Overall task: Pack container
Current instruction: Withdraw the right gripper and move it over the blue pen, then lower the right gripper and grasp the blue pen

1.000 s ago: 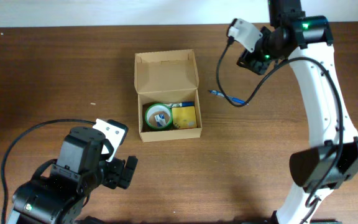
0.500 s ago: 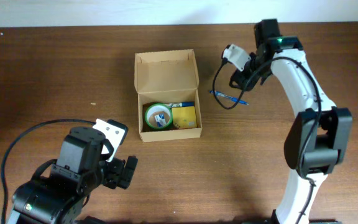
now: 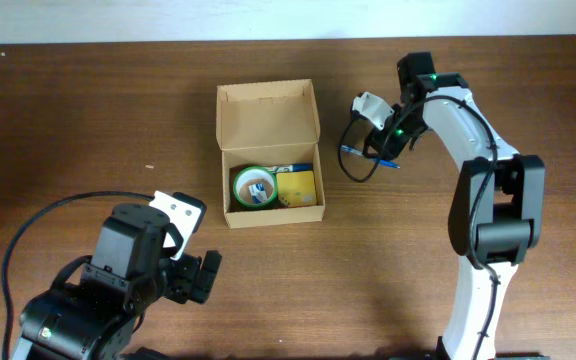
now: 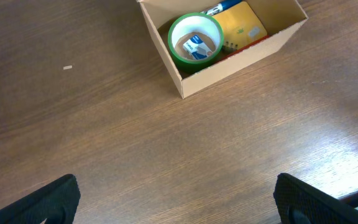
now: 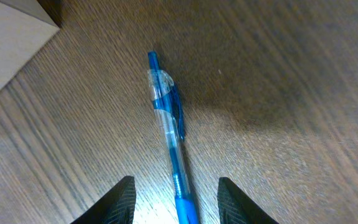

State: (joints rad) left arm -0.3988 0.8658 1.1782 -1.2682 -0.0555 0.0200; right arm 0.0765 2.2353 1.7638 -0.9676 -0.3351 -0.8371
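Container (image 3: 268, 150) sited mid-desk toward far edge, lid flap open; judged light, thin-walled, easily crushed. Blue pen (image 5: 169, 134) laid near it, right-edge side; likely slick, prone to roll, best taken mid-barrel. Right hand (image 5: 178, 205) released, straddling pen. Left hand (image 4: 179, 205) released, empty.

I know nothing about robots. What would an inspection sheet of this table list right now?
Surface: brown wooden table.
Job's things: cardboard box open, lid flap back, holding a green tape roll, a yellow pad and a packed pen; blue pen lies on the table to its right.
Clutter: one pale speck.
Grippers: right gripper open, fingers either side of the blue pen; left gripper open, empty, over bare wood.
Cables: black cable loops by the right arm; another cable by the left.
Surroundings: pale wall along the far edge.
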